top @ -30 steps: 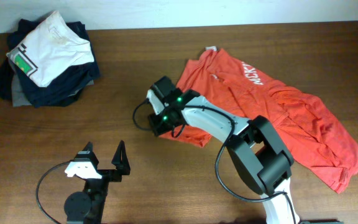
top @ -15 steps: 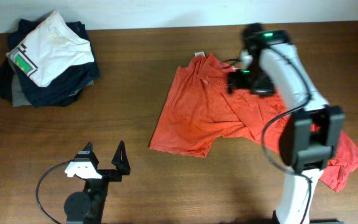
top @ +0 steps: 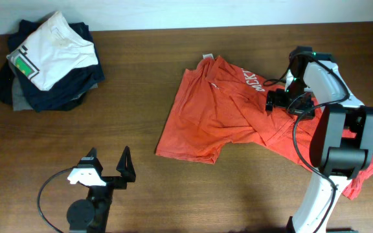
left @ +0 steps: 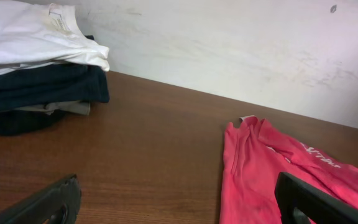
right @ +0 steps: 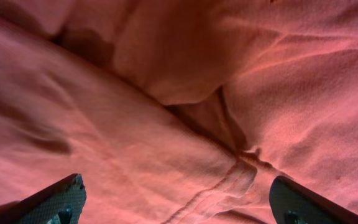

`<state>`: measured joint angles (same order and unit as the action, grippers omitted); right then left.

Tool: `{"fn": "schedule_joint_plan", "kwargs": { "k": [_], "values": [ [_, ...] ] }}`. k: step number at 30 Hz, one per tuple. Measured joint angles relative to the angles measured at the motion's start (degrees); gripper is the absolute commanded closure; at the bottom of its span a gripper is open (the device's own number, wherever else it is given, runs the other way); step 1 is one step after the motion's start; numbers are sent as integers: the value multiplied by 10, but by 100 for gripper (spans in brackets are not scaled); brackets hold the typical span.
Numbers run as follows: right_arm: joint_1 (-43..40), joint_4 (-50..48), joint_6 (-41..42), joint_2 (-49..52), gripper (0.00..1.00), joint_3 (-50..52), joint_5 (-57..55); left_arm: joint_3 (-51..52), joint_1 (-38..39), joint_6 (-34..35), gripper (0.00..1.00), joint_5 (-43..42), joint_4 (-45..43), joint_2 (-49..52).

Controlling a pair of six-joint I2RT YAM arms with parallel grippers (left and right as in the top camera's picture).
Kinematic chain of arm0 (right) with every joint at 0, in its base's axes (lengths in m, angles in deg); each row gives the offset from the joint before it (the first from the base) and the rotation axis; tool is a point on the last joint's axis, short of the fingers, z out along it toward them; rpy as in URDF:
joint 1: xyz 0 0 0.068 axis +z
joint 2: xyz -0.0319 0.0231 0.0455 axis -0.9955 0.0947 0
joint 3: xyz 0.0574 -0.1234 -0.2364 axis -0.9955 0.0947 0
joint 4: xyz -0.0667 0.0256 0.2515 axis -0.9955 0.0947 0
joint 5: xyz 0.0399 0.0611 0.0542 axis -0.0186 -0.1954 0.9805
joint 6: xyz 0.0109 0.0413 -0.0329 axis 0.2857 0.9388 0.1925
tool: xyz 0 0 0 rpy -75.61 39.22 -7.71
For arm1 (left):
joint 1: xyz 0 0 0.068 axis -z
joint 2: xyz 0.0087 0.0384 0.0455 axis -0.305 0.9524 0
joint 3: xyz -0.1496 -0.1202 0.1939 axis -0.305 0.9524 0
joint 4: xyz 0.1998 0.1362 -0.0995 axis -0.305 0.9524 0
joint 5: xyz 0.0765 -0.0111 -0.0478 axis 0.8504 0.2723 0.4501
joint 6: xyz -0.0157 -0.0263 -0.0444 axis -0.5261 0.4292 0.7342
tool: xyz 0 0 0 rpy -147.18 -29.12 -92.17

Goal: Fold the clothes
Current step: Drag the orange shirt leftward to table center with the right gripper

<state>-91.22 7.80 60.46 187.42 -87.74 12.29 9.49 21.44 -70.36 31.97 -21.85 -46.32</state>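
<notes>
Beneath the right gripper (jaws apart) lies the crumpled T-shirt.

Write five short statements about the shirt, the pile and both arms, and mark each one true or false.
1. The orange-red T-shirt lies rumpled and unfolded on the table. True.
2. The left gripper holds a sleeve of the T-shirt. False: it is over bare table, apart from the shirt, jaws open and empty.
3. The white shirt lies on top of the dark navy garments. True.
4. The right gripper is over the pile of dark garments. False: it is over the T-shirt, jaws open, and orange fabric fills its wrist view.
5. White lettering shows on the T-shirt. True.
</notes>
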Motion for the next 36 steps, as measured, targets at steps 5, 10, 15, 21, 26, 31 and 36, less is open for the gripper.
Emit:
{"fn": "schedule_joint_plan", "kwargs": {
  "k": [5, 10, 15, 21, 26, 31, 36],
  "values": [
    [0, -28, -6, 0, 33, 34, -21, 0, 0, 0, 1, 0, 0, 0],
    [0, -33, -6, 0, 77, 34, -51, 0, 0, 0, 1, 0, 0, 0],
    [0, 7, 7, 0, 96, 20, -61, 0, 0, 0, 1, 0, 0, 0],
    [53, 181, 35, -1, 96, -236, -61, 0, 0, 0, 1, 0, 0, 0],
    [192, 284, 42, -7, 96, -532, -59, 0, 0, 0, 1, 0, 0, 0],
    [286, 286, 63, -14, 96, -587, -59, 0, 0, 0, 1, 0, 0, 0],
    [392, 286, 79, -60, 96, -587, -59, 0, 0, 0, 1, 0, 0, 0]
  ]
}}
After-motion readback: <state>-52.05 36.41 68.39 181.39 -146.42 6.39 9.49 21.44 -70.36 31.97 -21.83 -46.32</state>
